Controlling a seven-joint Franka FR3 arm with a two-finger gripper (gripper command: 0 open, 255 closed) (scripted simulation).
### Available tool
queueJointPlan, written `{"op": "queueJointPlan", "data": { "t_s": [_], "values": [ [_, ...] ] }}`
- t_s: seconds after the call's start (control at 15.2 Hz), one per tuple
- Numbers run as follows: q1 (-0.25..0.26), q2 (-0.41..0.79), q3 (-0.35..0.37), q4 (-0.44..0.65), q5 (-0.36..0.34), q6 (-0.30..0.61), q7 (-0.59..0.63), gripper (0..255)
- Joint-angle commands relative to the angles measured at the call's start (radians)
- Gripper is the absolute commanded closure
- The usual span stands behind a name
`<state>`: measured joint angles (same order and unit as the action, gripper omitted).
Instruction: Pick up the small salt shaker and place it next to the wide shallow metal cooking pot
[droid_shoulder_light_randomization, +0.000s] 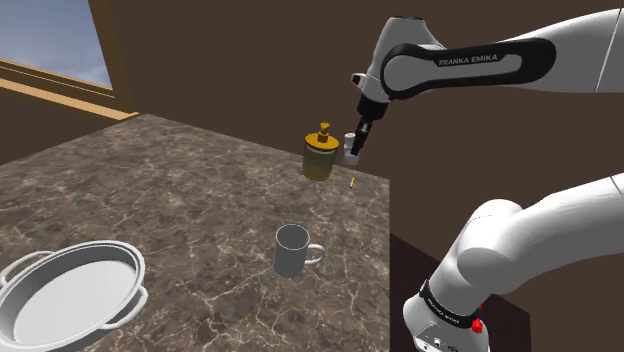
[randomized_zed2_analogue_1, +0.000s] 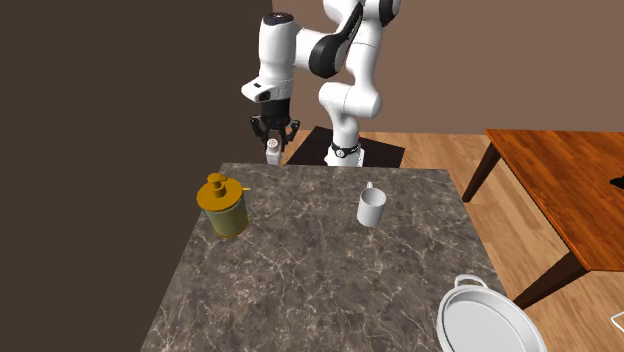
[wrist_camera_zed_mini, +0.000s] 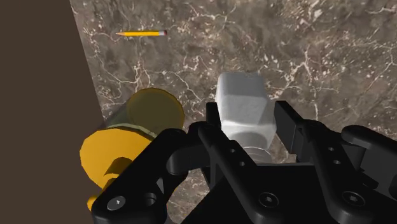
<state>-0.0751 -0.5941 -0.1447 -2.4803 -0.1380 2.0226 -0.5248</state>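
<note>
Both fingers (wrist_camera_zed_mini: 287, 127) of the claw (wrist_camera_zed_mini: 248, 118) grip the white salt shaker (wrist_camera_zed_mini: 240, 98) between them, beside the yellow dispenser (wrist_camera_zed_mini: 121, 149).

I am looking past my all-black claw (wrist_camera_zed_mini: 248, 121) at a salt shaker (wrist_camera_zed_mini: 242, 105) that is showing pale grey-white, with a greyer cap. Beside it, a soap dispenser (wrist_camera_zed_mini: 137, 127) is glowing amber-olive under an orange-yellow pump. The pencil (wrist_camera_zed_mini: 141, 33) is showing orange-yellow with a dark tip. The countertop (droid_shoulder_light_randomization: 200, 190) is running dark grey-brown, veined in white like marble. The mug (droid_shoulder_light_randomization: 290, 250) and the pot (droid_shoulder_light_randomization: 60, 300) are reading plain greyish white, and my arm (droid_shoulder_light_randomization: 570, 220) is showing white with dark joints.
</note>
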Motion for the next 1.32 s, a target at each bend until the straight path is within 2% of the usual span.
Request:
{"op": "queueJointPlan", "data": {
  "t_s": [0.0, 0.66, 1.25],
  "values": [
    [0.022, 0.028, 0.039, 0.016, 0.019, 0.007, 0.05, 255],
    [0.111, 0.212, 0.215, 0.17, 0.076, 0.021, 0.278, 255],
    [0.17, 0.44, 0.348, 0.404, 0.059, -0.001, 0.478, 255]
  ]
}}
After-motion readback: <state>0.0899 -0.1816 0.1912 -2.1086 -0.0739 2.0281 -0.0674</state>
